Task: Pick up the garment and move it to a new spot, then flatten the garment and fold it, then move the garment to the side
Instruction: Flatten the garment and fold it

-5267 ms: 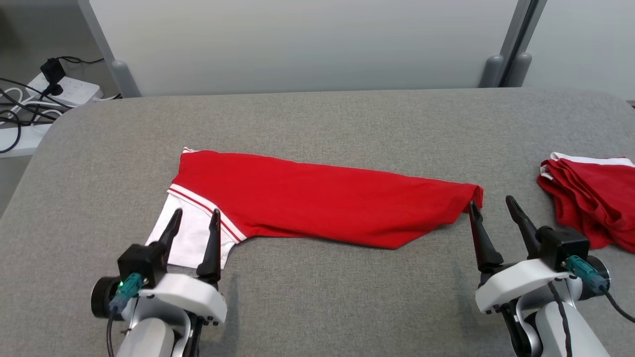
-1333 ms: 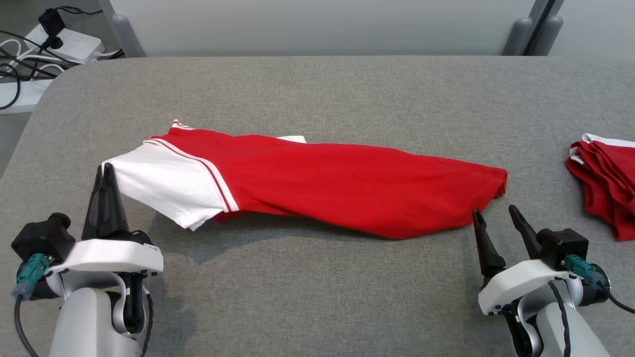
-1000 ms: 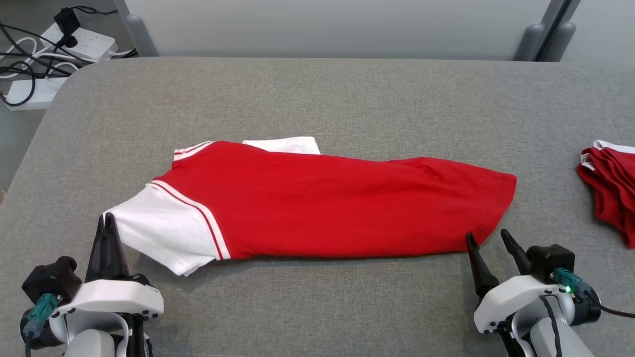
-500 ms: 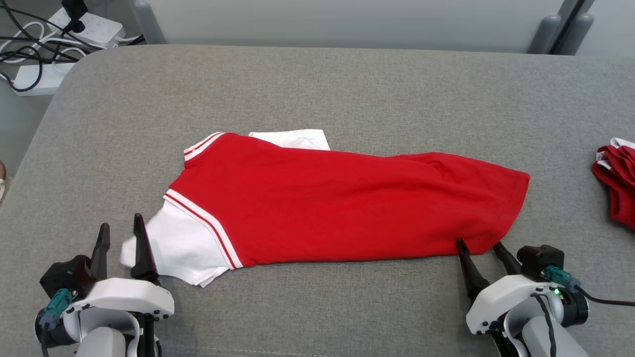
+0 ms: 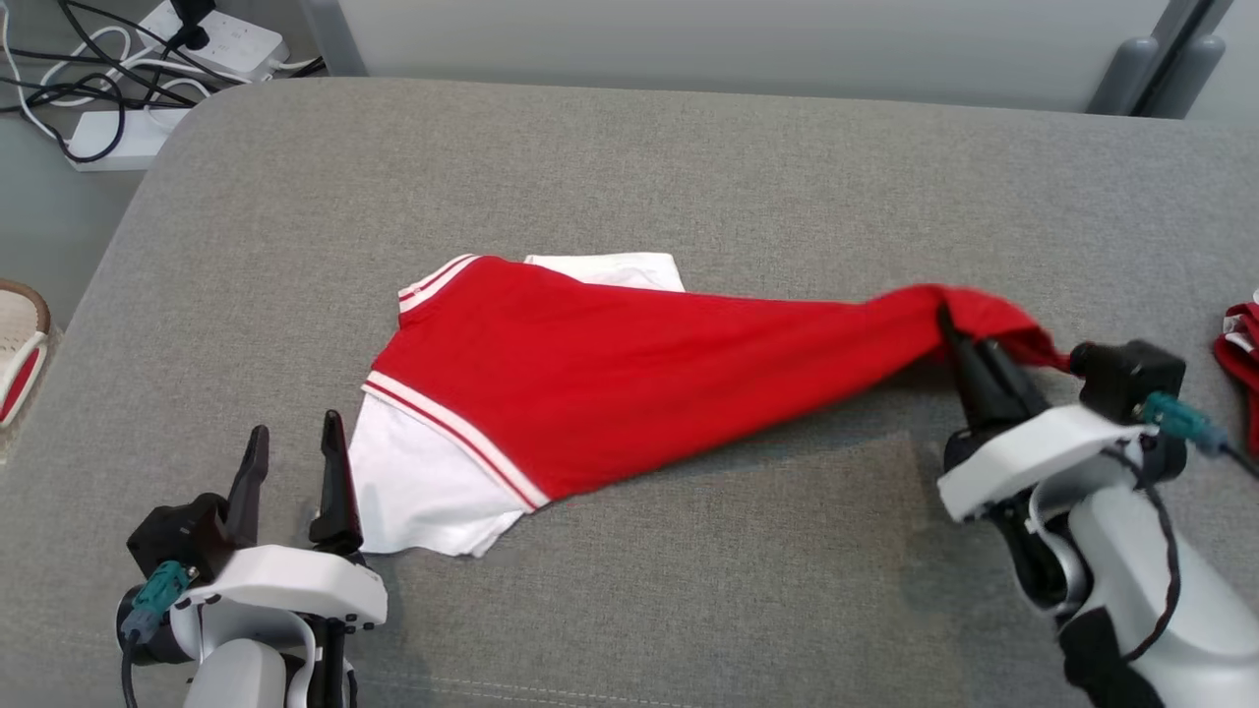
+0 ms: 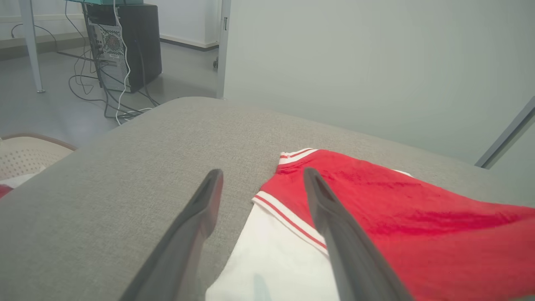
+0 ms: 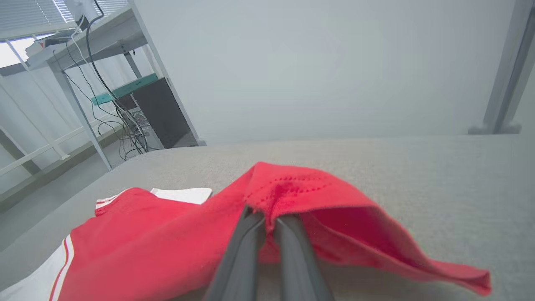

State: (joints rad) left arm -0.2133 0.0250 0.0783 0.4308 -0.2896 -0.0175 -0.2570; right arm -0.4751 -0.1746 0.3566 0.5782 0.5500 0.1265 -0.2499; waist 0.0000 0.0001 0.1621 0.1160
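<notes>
The garment (image 5: 629, 374) is a red shirt with white sleeves, stretched across the middle of the grey table (image 5: 629, 167). My right gripper (image 5: 959, 334) is shut on its red hem and holds that end lifted off the table; in the right wrist view the cloth (image 7: 301, 196) drapes over the closed fingers (image 7: 288, 238). My left gripper (image 5: 293, 447) stands open at the lower left, just left of the white sleeve (image 5: 423, 497), with nothing between its fingers. From the left wrist the sleeve (image 6: 276, 259) lies between and under the spread fingers (image 6: 330, 217).
A second red garment (image 5: 1241, 344) lies at the table's right edge. Power strips and cables (image 5: 128, 69) are on the floor beyond the far left corner, and a pale basket (image 5: 20, 349) stands off the left edge. A grey partition (image 5: 689, 39) stands behind the table.
My left gripper opened and let go of the white sleeve, which dropped flat. My right gripper shut on the red hem and lifted it up and back. The head camera shifted.
</notes>
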